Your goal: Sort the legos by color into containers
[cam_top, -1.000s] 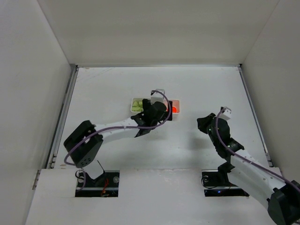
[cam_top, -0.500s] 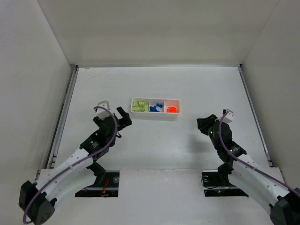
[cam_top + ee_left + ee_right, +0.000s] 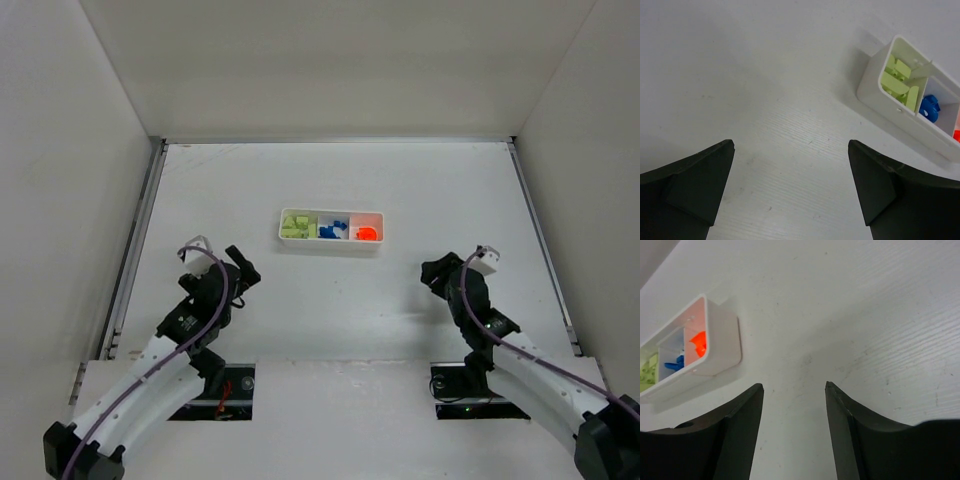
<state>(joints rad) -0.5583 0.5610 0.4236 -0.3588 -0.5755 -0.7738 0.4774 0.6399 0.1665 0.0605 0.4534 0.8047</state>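
The white tray [image 3: 330, 249] lies mid-table with its three containers in a row. Light green legos [image 3: 296, 226] fill the left one, blue legos [image 3: 332, 231] the middle, and an orange lego [image 3: 366, 234] the right. My left gripper [image 3: 243, 268] hangs open over bare table, near and left of the tray. In the left wrist view its gripper [image 3: 790, 145] is empty, with the tray [image 3: 880, 100] and green legos [image 3: 897, 80] at the upper right. My right gripper [image 3: 432, 275] is open and empty, right of the tray. The right wrist view shows that gripper [image 3: 794, 385], the tray [image 3: 722, 347] and the orange lego [image 3: 699, 342].
White walls enclose the table on the left, back and right. Both arm bases sit at the near edge. I see no loose bricks on the table surface around the tray.
My left arm has pulled back from over the tray to the near left, its gripper still open. The right gripper's jaws have spread wider and it has drawn slightly nearer.
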